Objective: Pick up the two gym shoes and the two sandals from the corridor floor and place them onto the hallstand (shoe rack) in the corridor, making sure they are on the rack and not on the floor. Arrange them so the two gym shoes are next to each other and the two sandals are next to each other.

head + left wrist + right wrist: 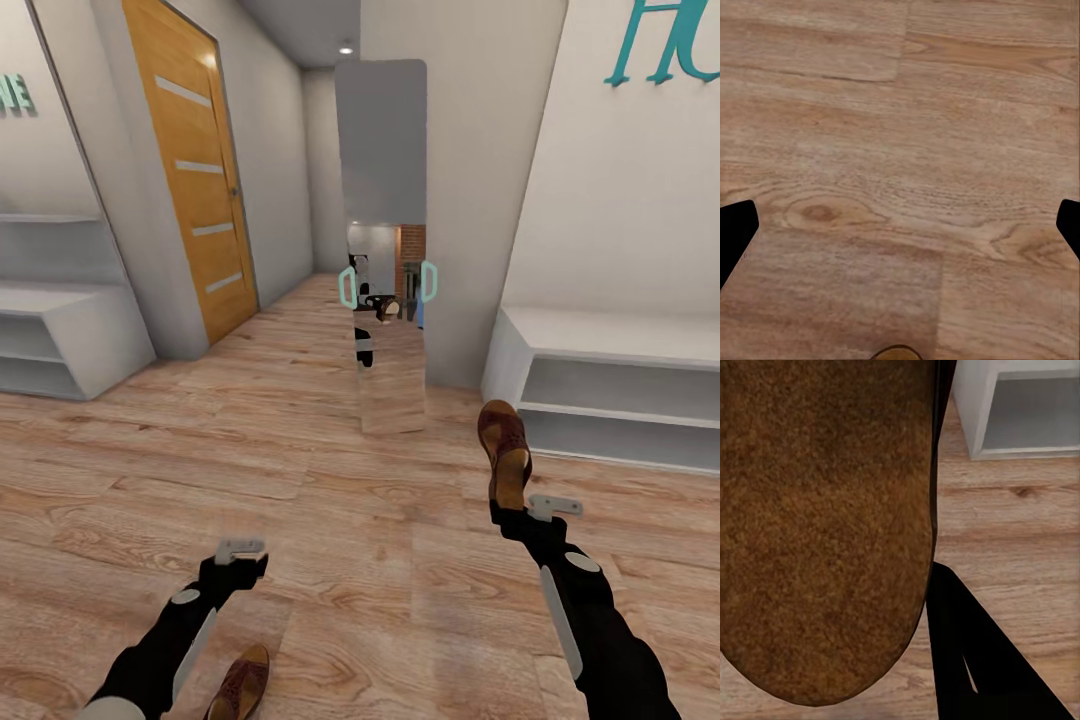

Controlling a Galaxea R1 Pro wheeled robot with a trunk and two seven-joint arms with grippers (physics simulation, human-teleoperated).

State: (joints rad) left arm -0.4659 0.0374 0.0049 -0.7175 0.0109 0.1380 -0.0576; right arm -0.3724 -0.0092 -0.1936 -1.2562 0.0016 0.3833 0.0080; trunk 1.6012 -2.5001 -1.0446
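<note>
Right fingers [512, 508] clamp sandal [503, 450] heel, toe up. I hold it upright beside hallstand [610, 345] compartment. Left fingers [240, 553] spread, empty.

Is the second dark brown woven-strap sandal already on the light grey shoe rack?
No, the second dark brown woven-strap sandal lies on the wood-plank floor beside the left arm, away from the light grey shoe rack.
</note>
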